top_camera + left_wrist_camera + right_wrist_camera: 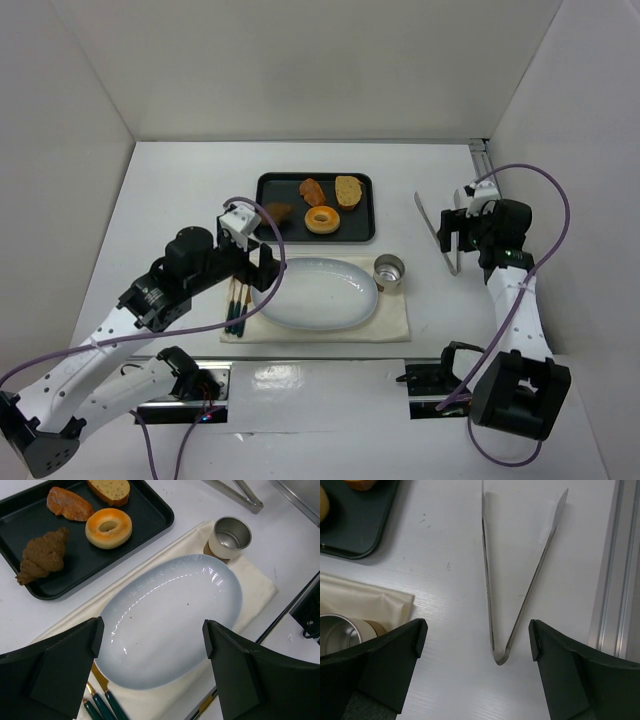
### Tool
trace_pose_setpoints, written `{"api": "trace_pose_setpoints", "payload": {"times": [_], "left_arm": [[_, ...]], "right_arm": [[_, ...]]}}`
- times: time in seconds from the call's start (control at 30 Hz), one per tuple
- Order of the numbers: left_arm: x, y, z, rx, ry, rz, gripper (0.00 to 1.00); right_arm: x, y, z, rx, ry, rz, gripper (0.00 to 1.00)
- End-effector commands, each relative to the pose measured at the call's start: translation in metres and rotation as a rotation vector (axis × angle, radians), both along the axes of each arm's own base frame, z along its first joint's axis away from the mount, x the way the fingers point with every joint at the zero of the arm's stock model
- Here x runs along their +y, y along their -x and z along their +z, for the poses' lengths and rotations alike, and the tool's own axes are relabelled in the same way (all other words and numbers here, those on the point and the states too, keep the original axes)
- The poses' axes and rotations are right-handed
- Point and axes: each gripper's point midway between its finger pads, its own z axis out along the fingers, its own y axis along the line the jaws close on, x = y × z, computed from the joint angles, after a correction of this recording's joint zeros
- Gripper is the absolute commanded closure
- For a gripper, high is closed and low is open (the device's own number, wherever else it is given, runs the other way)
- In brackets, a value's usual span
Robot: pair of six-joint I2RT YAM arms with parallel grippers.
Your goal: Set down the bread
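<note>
glossy reddish oval bread (69, 504) sits on the matte black tray (145, 516), tray cropped up top. left gripper (151, 639) and right gripper (476, 639) both gape wide, holding nothing.

Your left arm (110, 350) slants from the lower left corner of the top view up toward centre frame. The left gripper (262, 265) points right with its jaws spread wide (in the wrist view its fingers (55, 665) sit in the two bottom corners). Your right arm (520, 310) rises along the right edge, and the right gripper (455, 238) faces left, jaws equally wide.
</note>
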Motion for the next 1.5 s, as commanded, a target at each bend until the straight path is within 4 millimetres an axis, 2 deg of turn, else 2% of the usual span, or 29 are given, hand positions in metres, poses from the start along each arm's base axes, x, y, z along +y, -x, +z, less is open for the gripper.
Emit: {"api": "trace_pose_setpoints", "payload": {"times": [0.0,0.23,0.33,0.47,0.5,0.73,0.87,1.33,1.37,1.4,1.47], "left_arm": [[-0.005,0.004,0.013,-0.03,0.052,-0.026,0.0],[-0.006,0.012,0.022,-0.044,0.085,-0.054,0.0],[-0.008,0.014,0.027,-0.049,0.093,-0.066,0.0],[-0.009,0.015,0.022,-0.032,0.085,-0.075,0.0],[-0.01,0.016,0.023,-0.03,0.087,-0.085,0.0],[-0.011,0.016,0.023,-0.024,0.093,-0.082,0.0],[-0.011,0.016,0.023,-0.024,0.093,-0.082,0.0],[-0.01,0.015,0.022,-0.026,0.091,-0.073,0.0],[-0.01,0.015,0.022,-0.026,0.091,-0.073,0.0],[-0.01,0.015,0.022,-0.026,0.091,-0.073,0.0],[-0.01,0.015,0.022,-0.026,0.091,-0.073,0.0]], "right_arm": [[-0.016,-0.014,-0.005,0.003,0.072,-0.012,0.05],[-0.028,-0.03,-0.042,0.119,0.107,0.0,0.08],[-0.034,-0.035,-0.044,0.115,0.142,0.0,0.08],[-0.041,-0.039,-0.059,0.144,0.169,-0.001,0.08],[-0.043,-0.042,-0.056,0.132,0.179,-0.01,0.08],[-0.047,-0.053,-0.086,0.199,0.174,0.009,0.07],[-0.048,-0.064,-0.093,0.211,0.163,0.019,0.07],[-0.051,-0.077,-0.115,0.246,0.16,0.043,0.07],[-0.05,-0.074,-0.121,0.269,0.152,0.046,0.07],[-0.051,-0.078,-0.117,0.258,0.156,0.045,0.07],[-0.049,-0.077,-0.126,0.283,0.141,0.055,0.07]]}}
